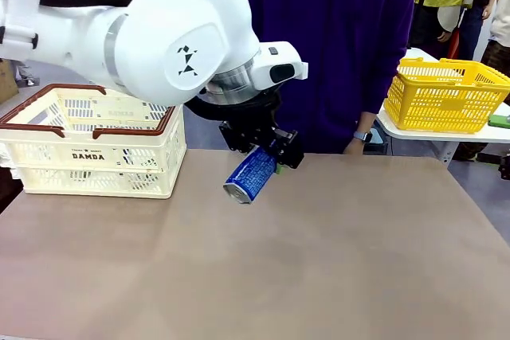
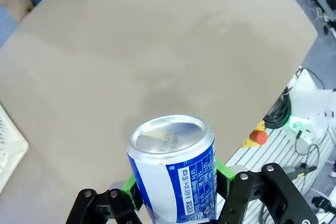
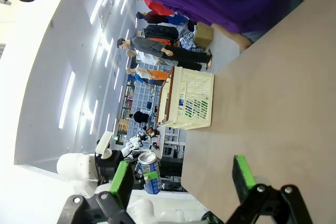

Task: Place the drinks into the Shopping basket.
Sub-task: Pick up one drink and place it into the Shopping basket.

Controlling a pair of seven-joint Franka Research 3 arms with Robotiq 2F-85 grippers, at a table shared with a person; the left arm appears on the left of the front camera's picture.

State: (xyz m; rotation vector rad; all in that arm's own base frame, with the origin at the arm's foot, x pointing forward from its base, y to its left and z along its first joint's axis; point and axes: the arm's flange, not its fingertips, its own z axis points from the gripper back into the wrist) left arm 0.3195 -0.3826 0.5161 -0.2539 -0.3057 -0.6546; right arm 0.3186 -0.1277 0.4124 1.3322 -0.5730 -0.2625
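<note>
Just right of the Shopping basket (image 1: 92, 149), the left gripper (image 1: 265, 157) grips a blue can (image 1: 250, 173) above the table (image 1: 319, 260). Its long axis tilts, the silver end pointing down toward the near left, the other end up between the green pads (image 2: 224, 170). Elsewhere, the right gripper (image 3: 181, 174) has its fingers spread wide, holding nothing.

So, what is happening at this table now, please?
The left claw is shut on a blue can and holds it tilted above the table, to the right of the cream Shopping basket. The can is not yet in the basket. The right claw is open and holds nothing. A person in a purple top stands at the far side.
</note>
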